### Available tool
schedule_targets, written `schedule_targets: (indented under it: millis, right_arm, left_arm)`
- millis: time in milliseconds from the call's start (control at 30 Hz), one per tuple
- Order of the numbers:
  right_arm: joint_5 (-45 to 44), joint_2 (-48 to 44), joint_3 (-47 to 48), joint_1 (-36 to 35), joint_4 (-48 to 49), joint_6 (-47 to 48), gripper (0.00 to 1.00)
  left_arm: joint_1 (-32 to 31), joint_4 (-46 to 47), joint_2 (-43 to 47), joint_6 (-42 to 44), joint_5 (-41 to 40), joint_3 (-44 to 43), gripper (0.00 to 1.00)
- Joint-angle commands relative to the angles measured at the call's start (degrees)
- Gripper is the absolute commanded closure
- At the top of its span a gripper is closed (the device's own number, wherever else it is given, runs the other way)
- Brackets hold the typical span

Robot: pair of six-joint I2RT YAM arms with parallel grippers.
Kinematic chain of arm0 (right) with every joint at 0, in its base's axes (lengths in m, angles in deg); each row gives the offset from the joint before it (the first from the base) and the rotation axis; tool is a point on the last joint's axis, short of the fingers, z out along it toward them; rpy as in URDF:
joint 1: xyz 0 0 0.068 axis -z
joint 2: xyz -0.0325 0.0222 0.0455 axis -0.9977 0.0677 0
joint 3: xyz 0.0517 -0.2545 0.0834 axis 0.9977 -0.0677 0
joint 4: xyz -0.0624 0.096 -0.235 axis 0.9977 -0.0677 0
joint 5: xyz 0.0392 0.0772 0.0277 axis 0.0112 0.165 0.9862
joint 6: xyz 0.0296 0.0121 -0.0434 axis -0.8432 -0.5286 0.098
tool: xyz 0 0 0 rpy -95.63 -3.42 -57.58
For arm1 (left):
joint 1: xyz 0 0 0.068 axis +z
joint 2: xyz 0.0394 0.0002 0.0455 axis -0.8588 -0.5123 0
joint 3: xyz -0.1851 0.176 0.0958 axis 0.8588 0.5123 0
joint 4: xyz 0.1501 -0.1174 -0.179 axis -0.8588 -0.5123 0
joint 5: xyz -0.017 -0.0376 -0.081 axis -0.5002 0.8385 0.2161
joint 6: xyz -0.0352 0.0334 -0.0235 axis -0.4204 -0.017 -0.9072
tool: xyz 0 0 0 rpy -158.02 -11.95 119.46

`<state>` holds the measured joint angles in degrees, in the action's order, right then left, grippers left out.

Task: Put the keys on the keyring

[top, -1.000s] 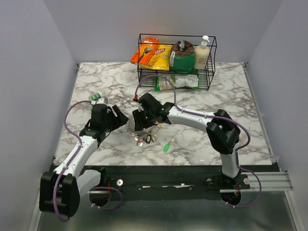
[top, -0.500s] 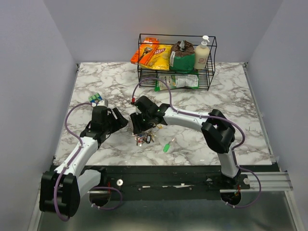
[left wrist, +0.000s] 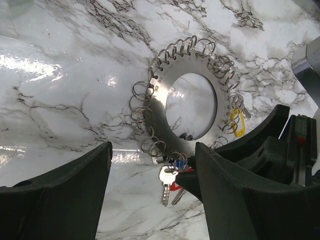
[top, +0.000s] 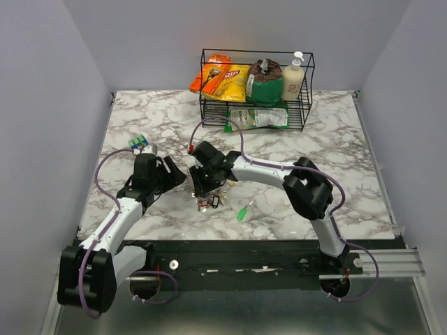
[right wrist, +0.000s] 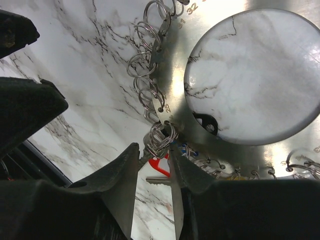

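On the marble bench (top: 335, 181) the keyring (left wrist: 159, 95) lay flat between your arms, your left fingers (left wrist: 65, 190) spread wide and empty near it, your right fingers (right wrist: 115, 185) closing on a split ring (right wrist: 159, 137) by the red key (right wrist: 159, 165), so you needed a square, gentle hold lest it twist free.

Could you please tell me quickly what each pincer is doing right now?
Left pincer: open, holding nothing.
Right pincer: partly open, closing on a small split ring at the keyring's edge.
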<state>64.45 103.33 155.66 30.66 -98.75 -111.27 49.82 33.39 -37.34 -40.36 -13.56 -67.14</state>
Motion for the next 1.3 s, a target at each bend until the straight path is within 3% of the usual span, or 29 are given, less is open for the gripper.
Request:
schedule_targets:
  millis: [0,167,300,500,833,1267]
  right_arm:
    - [1.8,2.6,2.3,-0.6,-0.7,-0.4,0.64]
    - [0.7,1.8,1.9,-0.6,-0.7,-0.3,0.71]
    - [0.1,1.0,1.3,-0.6,0.3,-0.1,0.87]
    - [-0.1,-0.4,0.5,-0.5,1.5,2.2,0.97]
    - [-2.4,-4.2,-2.5,-0.3,2.1,7.0,0.99]
    - [2.0,-11.4,-5.2,-0.2,4.2,15.4,1.0]
  left_arm:
    - [0.4,1.4,-0.9,0.5,0.6,1.0,0.24]
    - [0.4,1.7,-1.0,0.7,0.7,1.4,0.24]
    - [0.4,1.7,-1.3,0.8,0.8,1.6,0.25]
    - [0.4,1.8,-0.6,2.1,1.4,2.5,0.25]
    - [0.3,3.4,1.4,2.6,4.3,5.0,0.27]
    - [0.3,3.8,7.0,3.1,6.5,4.1,0.27]
